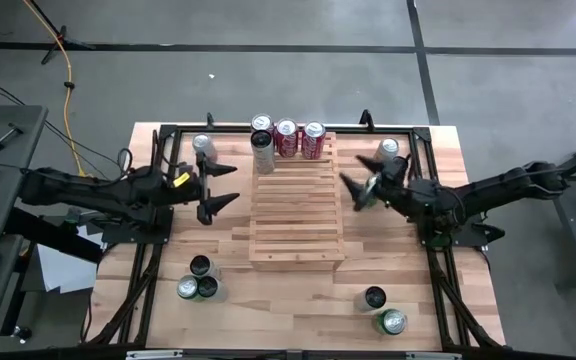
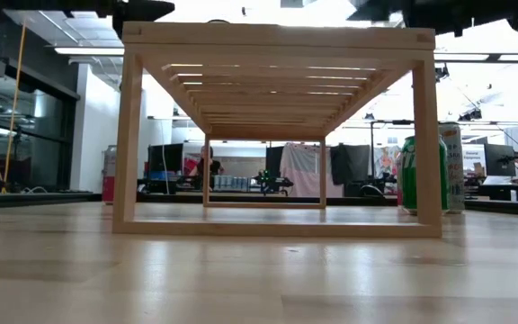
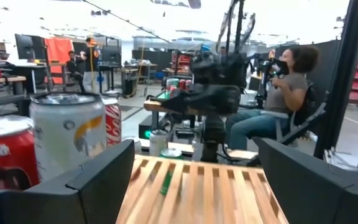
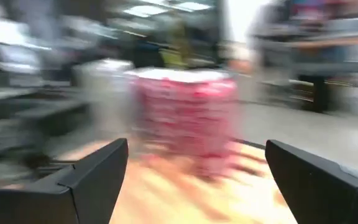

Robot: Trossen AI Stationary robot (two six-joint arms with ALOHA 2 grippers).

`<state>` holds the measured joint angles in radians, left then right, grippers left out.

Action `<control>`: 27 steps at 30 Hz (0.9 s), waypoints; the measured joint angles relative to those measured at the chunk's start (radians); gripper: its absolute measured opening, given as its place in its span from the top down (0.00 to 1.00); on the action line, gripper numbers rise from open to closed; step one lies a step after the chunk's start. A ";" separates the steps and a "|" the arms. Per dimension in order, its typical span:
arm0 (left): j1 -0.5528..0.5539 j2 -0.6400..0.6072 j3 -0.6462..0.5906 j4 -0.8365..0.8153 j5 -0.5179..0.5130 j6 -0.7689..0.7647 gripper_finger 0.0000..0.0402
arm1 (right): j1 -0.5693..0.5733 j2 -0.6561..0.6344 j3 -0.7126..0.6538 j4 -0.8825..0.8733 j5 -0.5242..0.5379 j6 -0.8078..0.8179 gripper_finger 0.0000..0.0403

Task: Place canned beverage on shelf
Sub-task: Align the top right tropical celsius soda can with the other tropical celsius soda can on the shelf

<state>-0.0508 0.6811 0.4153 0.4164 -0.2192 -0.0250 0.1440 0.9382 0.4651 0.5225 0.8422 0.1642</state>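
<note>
We see the left tool hanging just left of the shelf, its two dark pointed fingers spread wide apart and holding nothing. The right tool hangs just right of the shelf, fingers likewise spread and empty; its wrist view is blurred, showing red cans and a pale can ahead.

The shelf is a rectangular rack of pale wood with parallel horizontal slats, standing on plain square legs mid-counter. At its far end stand four cans: a white-and-grey can nearest the left tool, and behind it a silver-topped can and two red cans; the red labels' writing can be partly read as Coca-Cola.

Further cylinders stand on the butcher-block counter: three cans near-left, two cans near-right, one green.
</note>
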 joint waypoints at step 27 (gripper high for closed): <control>-0.005 -0.001 -0.008 -0.029 0.000 -0.008 0.17 | -0.163 0.000 0.189 -1.453 0.276 1.160 0.09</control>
<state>-0.0563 0.6800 0.4072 0.3874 -0.2192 -0.0333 -0.0187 0.9379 0.6544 -0.9301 1.1177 1.3244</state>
